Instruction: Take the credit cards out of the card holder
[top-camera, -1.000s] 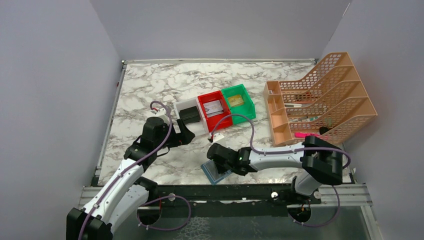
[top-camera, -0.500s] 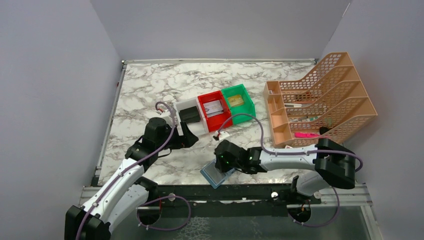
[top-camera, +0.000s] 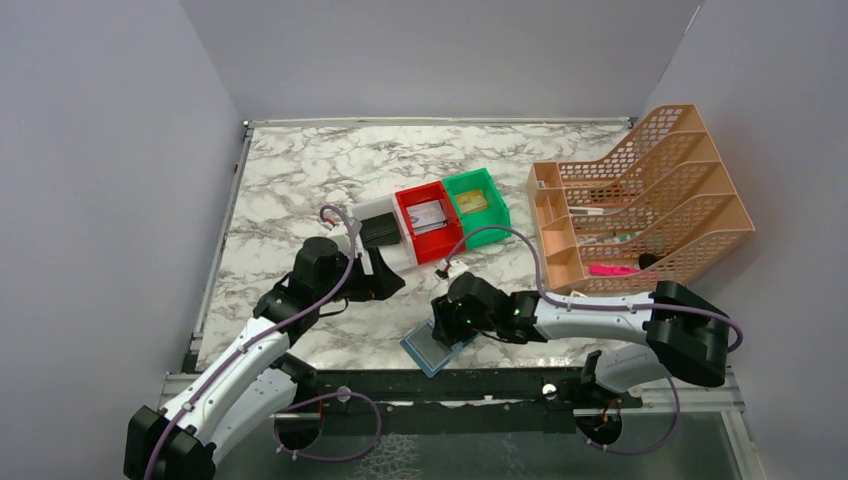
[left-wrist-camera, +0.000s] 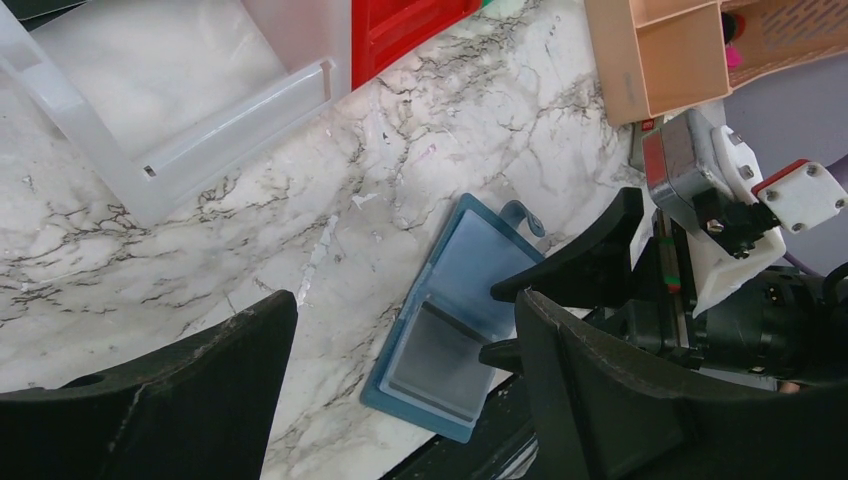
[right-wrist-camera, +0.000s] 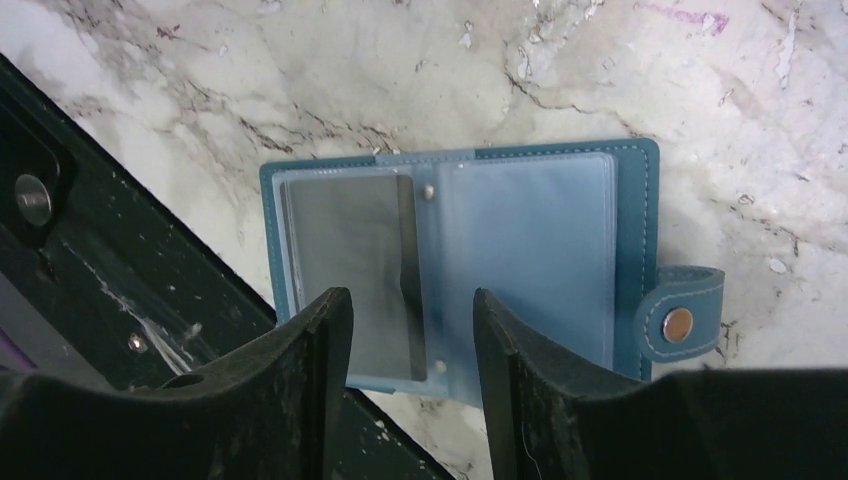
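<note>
card holder open, diagonal, tab far end

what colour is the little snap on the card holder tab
Coppery metal snap on the teal-blue tab; clearest in the right wrist view.

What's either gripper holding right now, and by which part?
Nothing is held. The right gripper hangs open above the unfolded card holder, which lies flat; the left gripper is open and empty.
</note>
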